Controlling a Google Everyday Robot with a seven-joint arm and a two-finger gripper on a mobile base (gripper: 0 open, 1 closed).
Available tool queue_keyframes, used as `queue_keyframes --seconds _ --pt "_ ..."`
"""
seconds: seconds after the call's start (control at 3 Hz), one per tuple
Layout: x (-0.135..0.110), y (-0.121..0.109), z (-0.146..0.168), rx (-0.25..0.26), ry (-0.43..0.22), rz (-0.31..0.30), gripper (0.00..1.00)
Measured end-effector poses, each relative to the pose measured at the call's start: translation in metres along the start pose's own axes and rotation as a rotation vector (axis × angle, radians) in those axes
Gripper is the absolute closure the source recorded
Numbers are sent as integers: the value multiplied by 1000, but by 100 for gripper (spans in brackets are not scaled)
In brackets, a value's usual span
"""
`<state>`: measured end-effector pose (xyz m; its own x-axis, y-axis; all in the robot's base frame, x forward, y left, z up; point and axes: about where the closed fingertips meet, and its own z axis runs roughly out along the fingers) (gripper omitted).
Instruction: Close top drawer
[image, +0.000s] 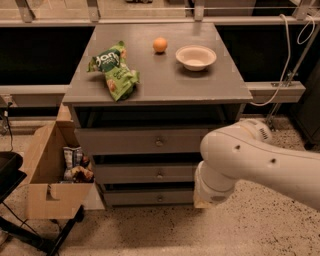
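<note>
Top drawer (125, 141) sits centre frame, right under the desk (200, 85) top. Its flat grey front faces the camera, with a knob (159, 142) at mid-front. A dark gap runs between the desk top and the front's upper edge, and the front looks to stand a bit proud of the frame. Can't tell how far out it is.

Gripper (202, 202) is lower centre-right, low in front of the right end of the bottom drawer (150, 197). It's clenched and mostly hidden behind the wrist of the white arm (260, 165), so I can't tell whether it touches anything. It's below the top drawer and apart from it. The arm comes in from the right edge and covers the right ends of all three fronts.

Middle drawer (145, 174) is between the other two, knob visible.

On the desk:
- green bag (114, 70), left
- orange (160, 44), upper centre
- bowl (196, 56) just right of the orange, upright

Lower left: an open cardboard box (45, 200) on the floor beside the desk, with packets (75, 165) inside. A white cable (286, 55) hangs at upper right.
</note>
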<state>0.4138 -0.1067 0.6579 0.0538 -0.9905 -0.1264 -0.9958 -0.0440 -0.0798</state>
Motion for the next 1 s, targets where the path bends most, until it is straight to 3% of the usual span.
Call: queue_keyframes --seconds 0.33,0.67,1.0 --pt "36 -8 -95 203 73 57 100" --pt "76 -49 -192 471 49 230 100" --pt "75 -56 -200 489 35 251 82"
